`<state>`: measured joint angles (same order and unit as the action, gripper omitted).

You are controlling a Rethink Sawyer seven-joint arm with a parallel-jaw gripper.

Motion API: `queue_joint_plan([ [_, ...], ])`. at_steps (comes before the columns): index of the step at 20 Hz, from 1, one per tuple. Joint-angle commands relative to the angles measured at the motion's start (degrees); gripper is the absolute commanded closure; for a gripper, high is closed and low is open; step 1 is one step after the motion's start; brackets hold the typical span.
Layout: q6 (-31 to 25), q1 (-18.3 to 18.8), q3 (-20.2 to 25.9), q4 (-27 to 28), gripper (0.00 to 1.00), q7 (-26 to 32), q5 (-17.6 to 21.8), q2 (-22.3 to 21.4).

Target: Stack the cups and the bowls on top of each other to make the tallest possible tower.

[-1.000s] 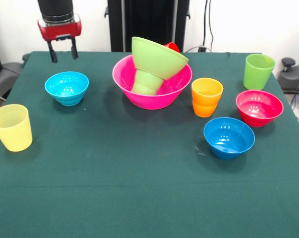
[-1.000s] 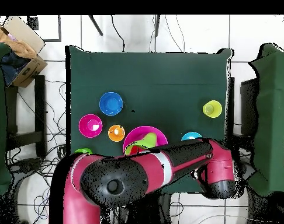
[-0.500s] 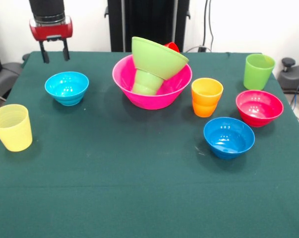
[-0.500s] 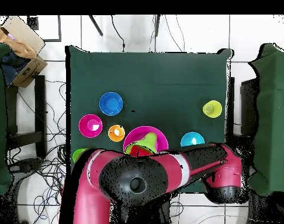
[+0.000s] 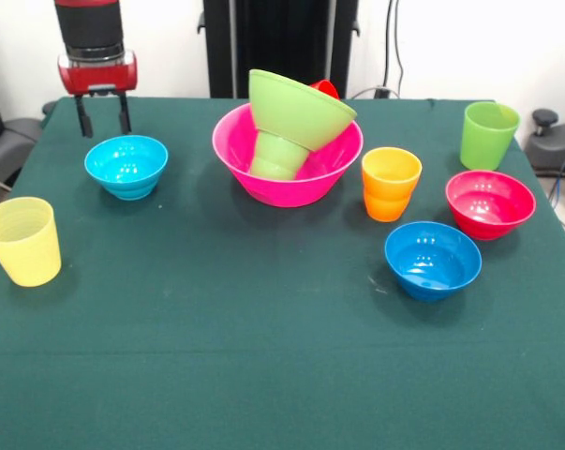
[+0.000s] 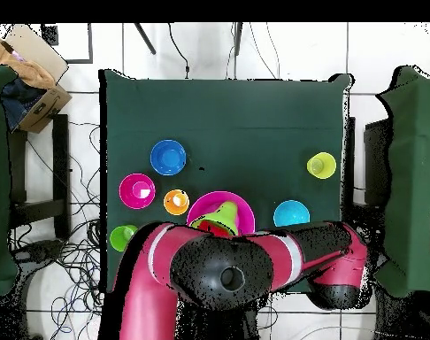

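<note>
My gripper (image 5: 102, 116) hangs open and empty at the table's far left in the front view, just behind the light blue bowl (image 5: 126, 166). The tower stands mid-table: the large pink bowl (image 5: 287, 186) holds the upside-down small green cup (image 5: 280, 156). The lime green bowl (image 5: 296, 108) lies tilted on that cup. The red cup (image 5: 325, 88) peeks out behind the lime green bowl. The pale yellow cup (image 5: 22, 241) stands at the near left. The orange cup (image 5: 391, 183), taller lime cup (image 5: 489, 134), magenta bowl (image 5: 489, 203) and darker blue bowl (image 5: 432, 259) stand on the right.
In the overhead view my arm (image 6: 227, 274) covers the table's bottom edge and part of the pink bowl (image 6: 210, 205). The light blue bowl (image 6: 291, 213) and yellow cup (image 6: 321, 165) lie on its right side. The dark green cloth (image 5: 263, 356) covers the table.
The gripper has moved left in the front view and then come lower, ending close behind the light blue bowl. The cups and bowls have not moved.
</note>
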<state>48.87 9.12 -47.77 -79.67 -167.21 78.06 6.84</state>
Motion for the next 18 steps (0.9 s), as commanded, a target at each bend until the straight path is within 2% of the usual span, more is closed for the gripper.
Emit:
queue_joint_plan([
  [1,-5.8,1.2,12.1,3.0,0.00,22.0,-7.0,2.6],
  [12,-3.3,4.1,12.6,3.9,0.00,29.8,-12.4,4.8],
  [18,-3.8,2.6,11.4,3.9,0.00,27.3,-10.5,4.8],
])
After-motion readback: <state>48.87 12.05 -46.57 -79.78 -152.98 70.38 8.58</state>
